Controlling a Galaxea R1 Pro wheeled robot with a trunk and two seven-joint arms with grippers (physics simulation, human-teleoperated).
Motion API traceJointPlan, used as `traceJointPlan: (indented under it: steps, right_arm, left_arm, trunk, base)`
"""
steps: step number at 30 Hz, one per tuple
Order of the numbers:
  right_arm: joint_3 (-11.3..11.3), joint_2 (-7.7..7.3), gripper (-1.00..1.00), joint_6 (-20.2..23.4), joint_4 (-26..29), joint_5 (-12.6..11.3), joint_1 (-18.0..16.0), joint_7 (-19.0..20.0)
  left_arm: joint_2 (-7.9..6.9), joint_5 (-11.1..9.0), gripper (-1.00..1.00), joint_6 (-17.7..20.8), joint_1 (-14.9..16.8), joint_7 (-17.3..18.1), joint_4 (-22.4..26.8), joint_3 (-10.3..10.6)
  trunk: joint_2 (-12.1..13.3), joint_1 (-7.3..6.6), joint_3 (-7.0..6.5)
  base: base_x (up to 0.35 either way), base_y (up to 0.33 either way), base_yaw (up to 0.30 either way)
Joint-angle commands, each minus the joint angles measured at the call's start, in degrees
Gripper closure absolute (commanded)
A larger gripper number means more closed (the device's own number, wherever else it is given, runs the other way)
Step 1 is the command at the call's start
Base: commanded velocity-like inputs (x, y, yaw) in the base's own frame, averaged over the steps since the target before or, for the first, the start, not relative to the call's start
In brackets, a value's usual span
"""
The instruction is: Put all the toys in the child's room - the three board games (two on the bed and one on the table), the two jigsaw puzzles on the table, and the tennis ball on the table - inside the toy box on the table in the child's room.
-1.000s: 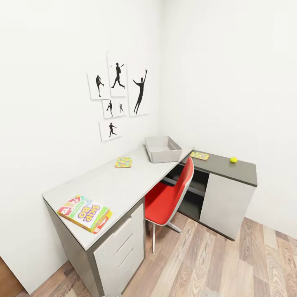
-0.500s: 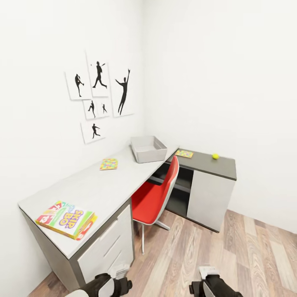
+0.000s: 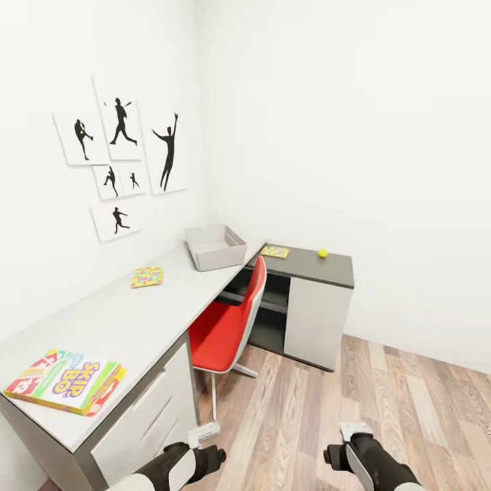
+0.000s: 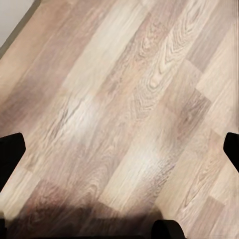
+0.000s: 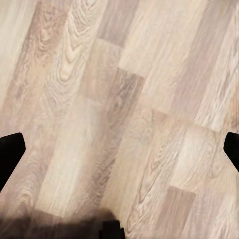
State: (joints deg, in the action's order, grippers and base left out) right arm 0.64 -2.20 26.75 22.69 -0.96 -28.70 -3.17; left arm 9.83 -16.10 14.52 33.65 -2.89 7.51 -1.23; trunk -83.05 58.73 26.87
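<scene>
Both your grippers low in frame, left gripper [image 3: 203,436] and right gripper [image 3: 353,432] spread wide, empty over wood floor [image 4: 119,109], Skip-Bo box [image 3: 65,381] lower left on table [image 3: 129,310], toy box [image 3: 215,247] centre, puzzles [image 3: 147,277], tennis ball [image 3: 322,253] beyond.

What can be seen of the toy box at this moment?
The toy box is a light grey, lidless rectangular bin with sloping sides and a rounded rim, plastic by its look. It stands upright on the light grey desk top, near the corner by the wall. What shows of its inside looks empty. Nothing touches it but the desk.
</scene>
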Motion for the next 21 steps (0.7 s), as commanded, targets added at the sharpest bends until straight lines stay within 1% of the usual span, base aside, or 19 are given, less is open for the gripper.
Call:
traceJointPlan:
  steps: [1, 11, 13, 14, 16, 17, 19, 20, 21]
  right_arm:
    - [0.1, -0.12, -1.0, 0.4, 0.6, -0.3, 0.0, -0.1]
    - [0.1, -0.48, -1.0, 1.2, 4.7, -0.8, 0.4, -0.1]
    - [0.1, -0.55, -1.0, 2.2, 6.4, -0.8, 0.7, -0.1]
    - [0.1, -0.55, -1.0, 2.2, 6.4, -0.8, 0.7, -0.1]
    - [0.1, -0.59, -1.0, 3.6, 8.6, -0.9, 1.1, -0.1]
    - [0.1, -0.59, -1.0, 3.6, 8.6, -0.9, 1.1, -0.1]
    - [0.1, -0.65, -1.0, 5.3, 11.4, -0.9, 2.0, 0.0]
    - [0.1, -0.65, -1.0, 5.3, 11.4, -0.9, 2.0, 0.0]
    - [0.1, -0.71, -1.0, 6.1, 13.2, -0.9, 2.6, 0.0]
  left_arm:
    - [0.03, -0.4, -1.0, 0.3, 0.0, -0.2, 0.2, -0.1]
    - [0.12, -0.5, -1.0, -0.3, -0.2, 0.3, 0.4, 0.0]
    - [0.17, -0.5, -1.0, -0.6, -0.3, 0.4, 0.5, 0.0]
    - [0.17, -0.5, -1.0, -0.6, -0.3, 0.4, 0.5, 0.0]
    - [0.17, -0.5, -1.0, -0.8, -0.4, 0.4, 0.5, 0.1]
    - [0.17, -0.5, -1.0, -0.8, -0.4, 0.4, 0.5, 0.1]
    - [0.17, -0.5, -1.0, -0.9, -0.4, 0.5, 0.7, 0.2]
    - [0.17, -0.5, -1.0, -0.9, -0.4, 0.5, 0.7, 0.2]
    - [0.17, -0.5, -1.0, -1.0, -0.4, 0.5, 0.9, 0.2]
  trunk:
    - [0.0, 0.0, 0.06]
    - [0.0, 0.0, 0.06]
    - [0.0, 0.0, 0.06]
    - [0.0, 0.0, 0.05]
    - [0.0, 0.0, 0.04]
    - [0.0, 0.0, 0.03]
    - [0.0, 0.0, 0.0]
    - [0.0, 0.0, -0.02]
    - [0.0, 0.0, -0.04]
  base:
    - [0.0, 0.0, -0.284]
    - [0.0, 0.0, -0.285]
    - [0.0, 0.0, -0.285]
    - [0.0, 0.0, -0.285]
    - [0.0, 0.0, -0.285]
    - [0.0, 0.0, -0.285]
    - [0.0, 0.0, -0.285]
    - [0.0, 0.0, -0.285]
    - [0.0, 0.0, -0.285]
